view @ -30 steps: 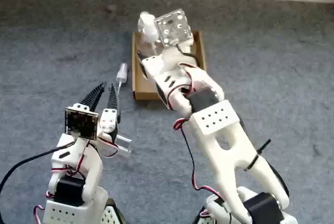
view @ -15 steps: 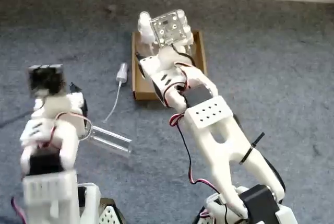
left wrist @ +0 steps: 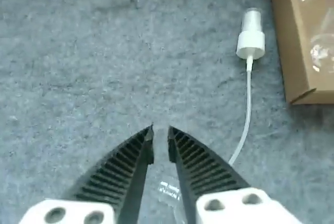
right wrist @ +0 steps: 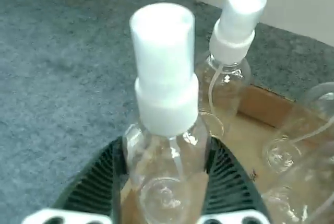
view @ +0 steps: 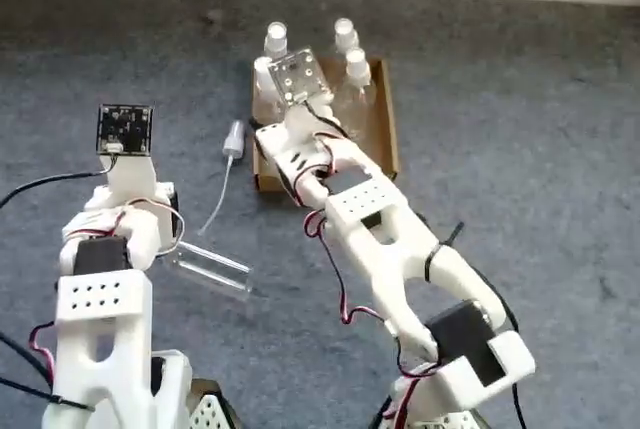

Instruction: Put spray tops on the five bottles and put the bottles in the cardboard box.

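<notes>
Looking down: cardboard box (view: pixel 388 124) far centre holds four capped bottles (view: pixel 357 67), right arm over it. Loose spray top (view: pixel 233 139) lies just left of the box, empty bottle (view: pixel 212 267) on its side near the left arm. Left wrist: left gripper (left wrist: pixel 160 139) a slit apart, holding nothing, spray top beyond. Right wrist: right gripper (right wrist: pixel 166 164) clamped on a held bottle (right wrist: pixel 166 130) at the box's left side.

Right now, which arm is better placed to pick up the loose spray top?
Left. The left gripper is empty near the spray top; the right gripper holds a capped bottle at the cardboard box.
</notes>
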Controlling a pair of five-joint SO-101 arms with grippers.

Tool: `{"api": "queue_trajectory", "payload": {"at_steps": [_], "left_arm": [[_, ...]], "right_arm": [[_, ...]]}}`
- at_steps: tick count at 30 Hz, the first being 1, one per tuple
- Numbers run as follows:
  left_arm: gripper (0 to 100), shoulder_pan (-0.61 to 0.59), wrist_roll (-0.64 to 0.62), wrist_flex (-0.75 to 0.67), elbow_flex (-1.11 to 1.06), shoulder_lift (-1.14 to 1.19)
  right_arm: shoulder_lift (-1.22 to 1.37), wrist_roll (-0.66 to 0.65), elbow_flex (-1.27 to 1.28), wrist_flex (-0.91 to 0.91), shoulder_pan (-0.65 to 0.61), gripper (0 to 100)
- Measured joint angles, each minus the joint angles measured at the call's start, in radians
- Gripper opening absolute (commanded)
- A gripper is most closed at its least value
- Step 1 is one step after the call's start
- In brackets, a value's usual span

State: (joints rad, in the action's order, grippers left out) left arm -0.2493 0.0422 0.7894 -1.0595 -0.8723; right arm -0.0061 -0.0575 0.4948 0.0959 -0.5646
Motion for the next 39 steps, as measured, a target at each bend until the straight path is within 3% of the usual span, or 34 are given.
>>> {"api": "queue_trajectory", "payload": {"at_steps": [10, 24, 39], "left_arm": [[0, 0.003, 0.000, 0.000, -0.006, 0.000], [0, 0.005, 0.000, 0.000, -0.017, 0.000], [0, 0.021, 0.000, 0.000, -0.020, 0.000]], "right_arm": [[0.009, 0.000, 0.000, -0.087, 0.003, 0.4], [0.210, -0.003, -0.146, -0.097, 0.025, 0.4], [0.250, -0.003, -0.161, -0.098, 0.026, 0.7]]}}
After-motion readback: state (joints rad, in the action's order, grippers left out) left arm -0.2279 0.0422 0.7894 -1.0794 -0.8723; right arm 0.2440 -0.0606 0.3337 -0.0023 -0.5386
